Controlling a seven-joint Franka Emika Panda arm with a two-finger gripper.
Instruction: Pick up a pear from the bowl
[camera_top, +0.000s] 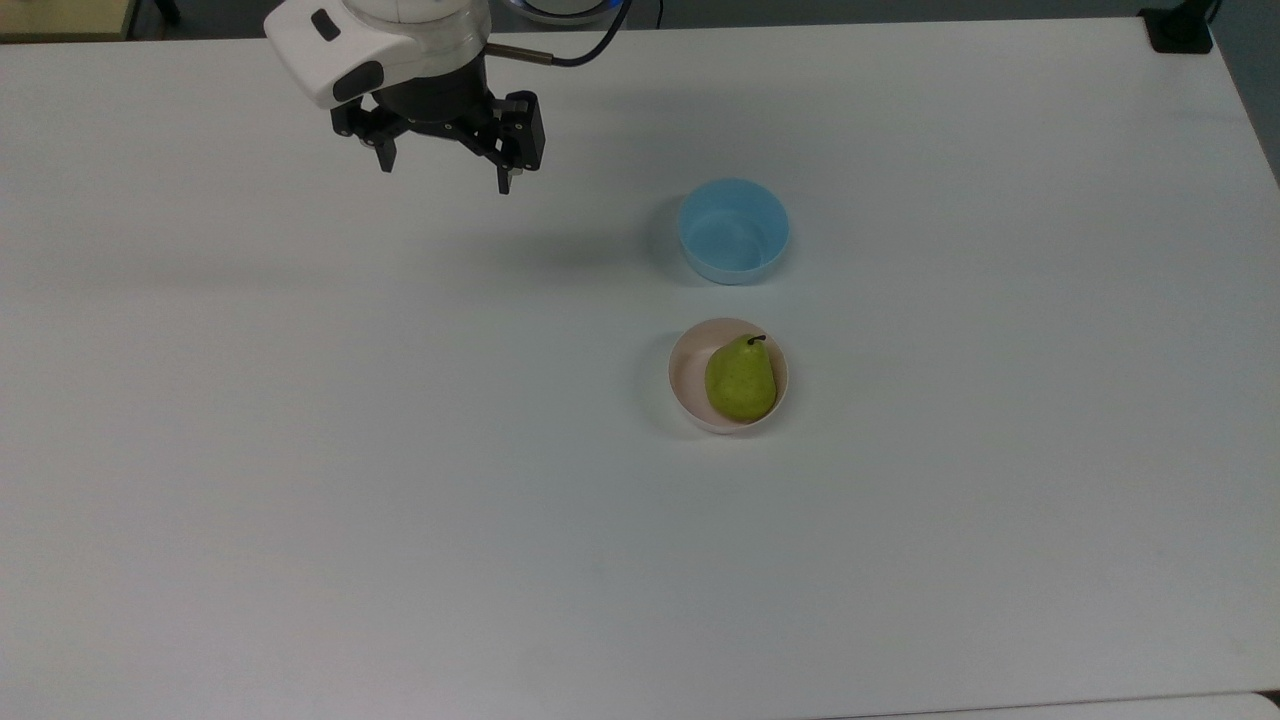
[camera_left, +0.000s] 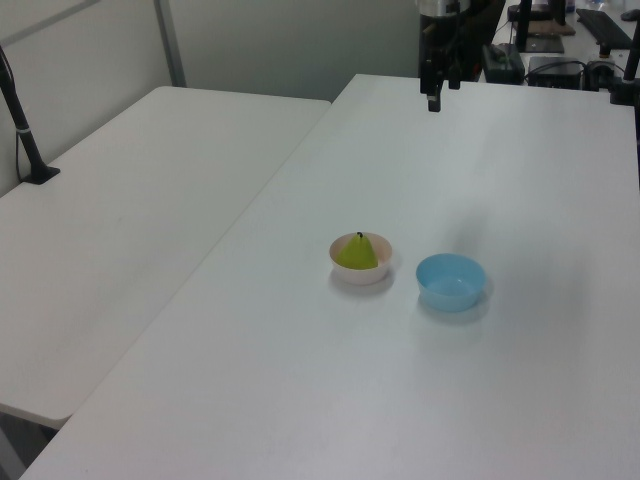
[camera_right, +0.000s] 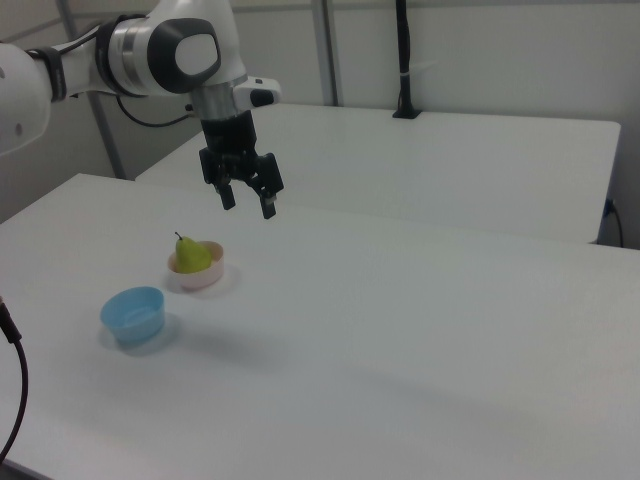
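A yellow-green pear (camera_top: 741, 381) with a dark stem rests in the pale pink bowl (camera_top: 687, 372) near the middle of the white table; the pear (camera_left: 359, 252) in the bowl (camera_left: 361, 272) also shows in the left view, and the pear (camera_right: 192, 255) and bowl (camera_right: 205, 277) in the right view. My gripper (camera_top: 444, 172) hangs open and empty above the table, well off to the top view's upper left of the bowl. It is the same gripper (camera_right: 248, 204) seen in the right view and, far back, the gripper (camera_left: 438, 98) in the left view.
A light blue bowl (camera_top: 733, 231) stands empty just beyond the pink one, and shows again as the blue bowl (camera_left: 451, 281) and blue bowl (camera_right: 133, 314). A second white table (camera_left: 130, 180) adjoins. A black post base (camera_top: 1178, 30) sits at the top view's far right corner.
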